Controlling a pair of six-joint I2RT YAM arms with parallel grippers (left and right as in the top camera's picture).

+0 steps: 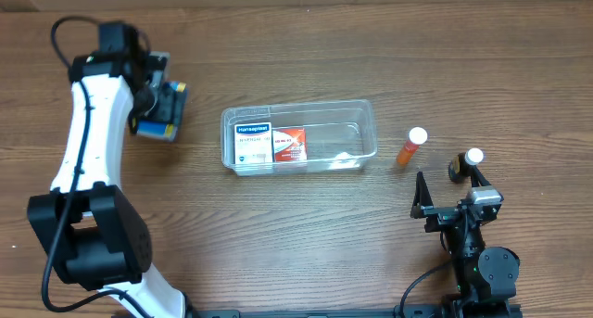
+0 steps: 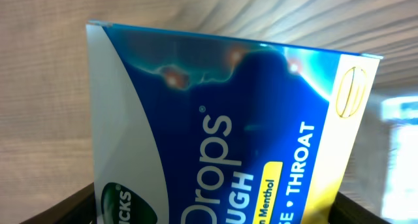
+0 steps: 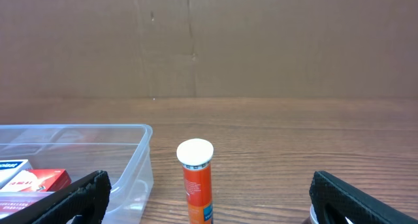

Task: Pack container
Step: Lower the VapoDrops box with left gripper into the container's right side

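Container (image 1: 338,133): clear tub sitting mid-table, long side running left to right, open top.
Inside it: a blue-white box (image 1: 252,142) and a red box (image 1: 290,144), flat and side by side at the left end. The right half is bare.
Left claw (image 1: 159,100): up at the far left, well away from the tub, closed on a blue-and-yellow cough drop box (image 2: 222,126). The wrist cam is basically all box, with a dark finger edge at each bottom corner.
Right claw (image 1: 447,184): wide open, gripping nothing, raised at the right side.
Orange tube (image 1: 410,146): white cap, upright, just right of the tub and ahead of the right claw.
Dark bottle (image 1: 468,160): white cap, right by that claw's outer finger.
Table (image 1: 296,244): brown wood grain.
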